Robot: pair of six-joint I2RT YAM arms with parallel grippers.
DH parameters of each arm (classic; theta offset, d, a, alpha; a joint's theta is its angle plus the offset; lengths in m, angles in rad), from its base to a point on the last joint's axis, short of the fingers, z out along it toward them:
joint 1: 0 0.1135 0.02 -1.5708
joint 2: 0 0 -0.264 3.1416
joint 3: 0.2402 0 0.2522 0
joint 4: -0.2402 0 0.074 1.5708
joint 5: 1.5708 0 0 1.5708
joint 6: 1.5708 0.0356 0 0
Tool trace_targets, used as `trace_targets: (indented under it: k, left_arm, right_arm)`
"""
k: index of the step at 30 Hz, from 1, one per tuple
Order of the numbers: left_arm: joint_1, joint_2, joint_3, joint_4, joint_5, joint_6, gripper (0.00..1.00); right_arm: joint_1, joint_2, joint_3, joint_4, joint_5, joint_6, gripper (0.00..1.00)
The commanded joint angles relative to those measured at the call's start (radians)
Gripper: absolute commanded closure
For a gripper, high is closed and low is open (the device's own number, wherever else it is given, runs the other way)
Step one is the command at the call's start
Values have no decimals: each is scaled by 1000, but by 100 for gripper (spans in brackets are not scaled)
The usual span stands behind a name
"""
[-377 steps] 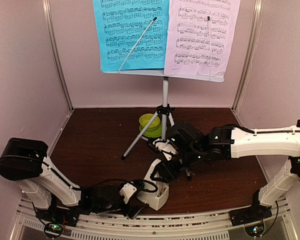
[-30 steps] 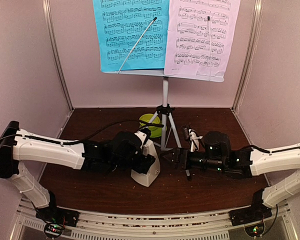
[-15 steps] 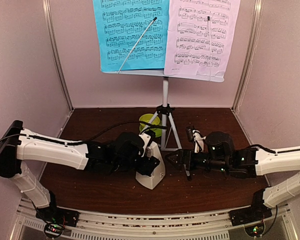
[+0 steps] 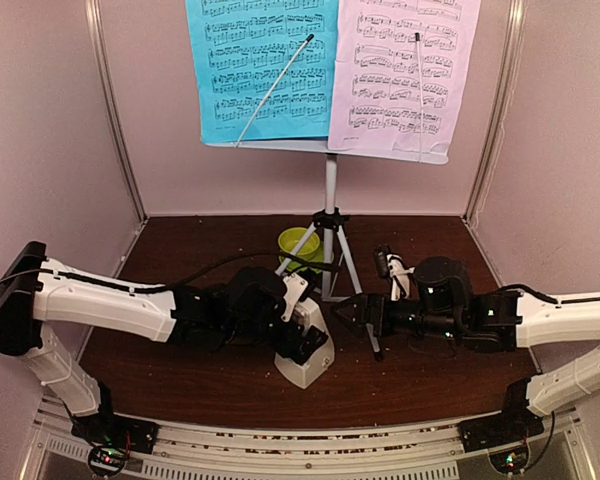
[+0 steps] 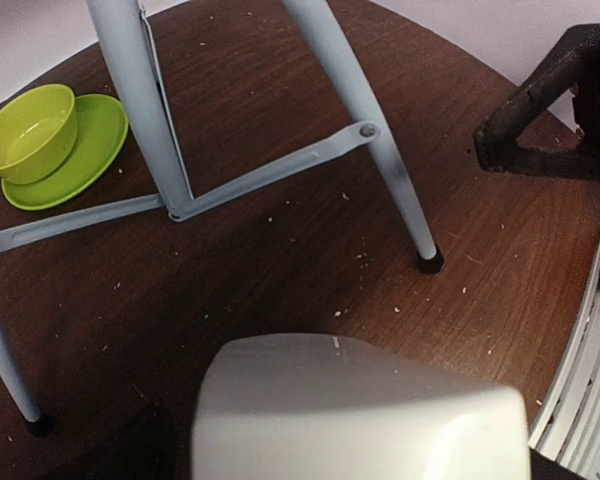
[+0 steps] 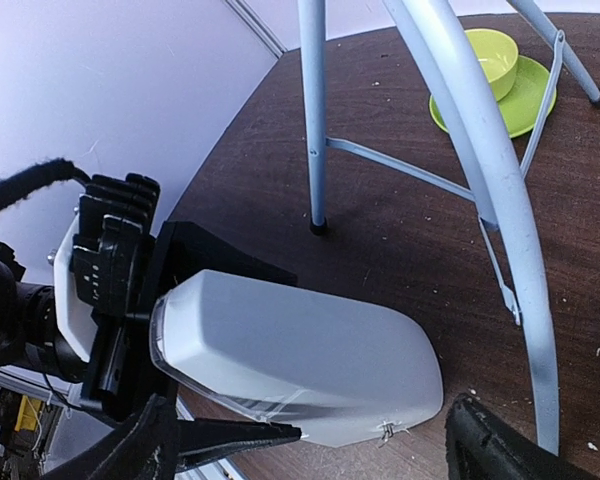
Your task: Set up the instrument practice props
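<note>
The pale music stand on its silver tripod stands at the back, with the blue sheet and pink sheet on it. My left gripper is spread wide around the cream metronome and holds it tilted over the table's front middle. The metronome fills the bottom of the left wrist view, hiding my fingers. In the right wrist view the metronome sits between the left gripper's black fingers. My right gripper is open and empty, just right of the metronome and facing it.
The lime-green bowl on its saucer sits behind the tripod legs, and shows in the right wrist view. One tripod foot rests close to the metronome. Pink walls enclose the table on three sides.
My left gripper has lifted the metronome and holds it tilted. My right gripper has drawn back slightly to the right, staying open.
</note>
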Motion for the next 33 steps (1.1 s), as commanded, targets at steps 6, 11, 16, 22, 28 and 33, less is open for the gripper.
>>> trace_targets:
  k: [6,11,16,22,28,33]
  left_arm:
    - [-5,-196,-87,126,-31,59,2]
    - [-7,-259,-147,152,-24,84,7]
    - [-7,-266,-177,210,8,118,13]
    - [-7,-251,-186,253,-1,128,19]
    - [-6,-228,-175,259,1,130,21]
    - [-6,-218,-173,262,2,131,24]
  right_arm:
    - [-5,64,118,-35,-17,-33,8]
    - [-18,134,191,-53,-59,-31,9]
    - [-31,193,238,-46,-112,-6,11]
    - [-65,225,182,52,-184,91,12]
    - [-97,255,131,161,-250,171,14]
    - [-100,266,150,186,-290,169,14]
